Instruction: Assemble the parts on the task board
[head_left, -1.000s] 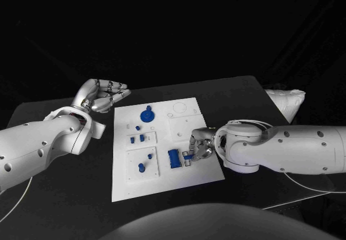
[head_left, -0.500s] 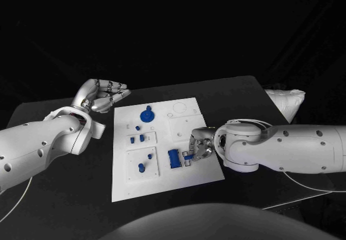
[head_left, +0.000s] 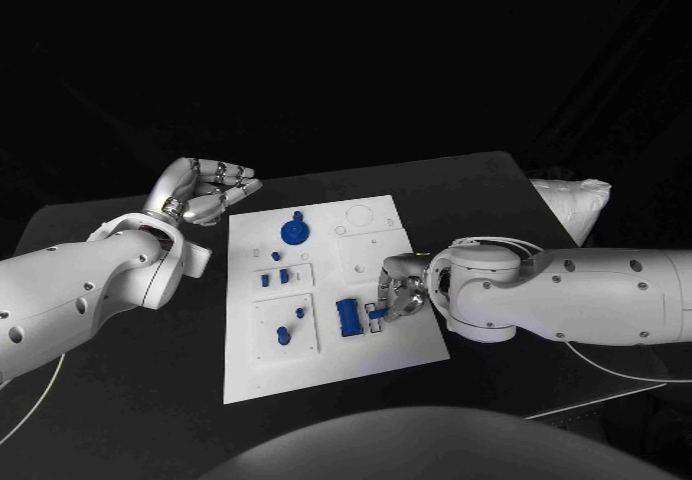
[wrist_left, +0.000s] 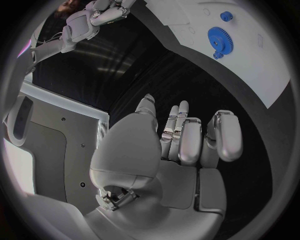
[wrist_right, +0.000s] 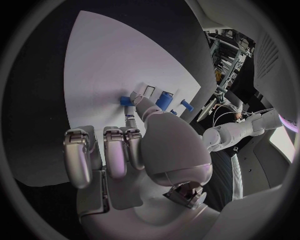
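The robot's right hand (head_left: 397, 296) is pinching a small blue part (head_left: 374, 314) against the white task board (head_left: 325, 355), just beside the blue rectangular block (head_left: 348, 317) near the board's middle. Its left hand (head_left: 211, 189) is hovering off the board's far corner, fingers curled on nothing. With the blue gear (head_left: 294, 232) and several small pieces apparently seated, assembly is looking partly done.
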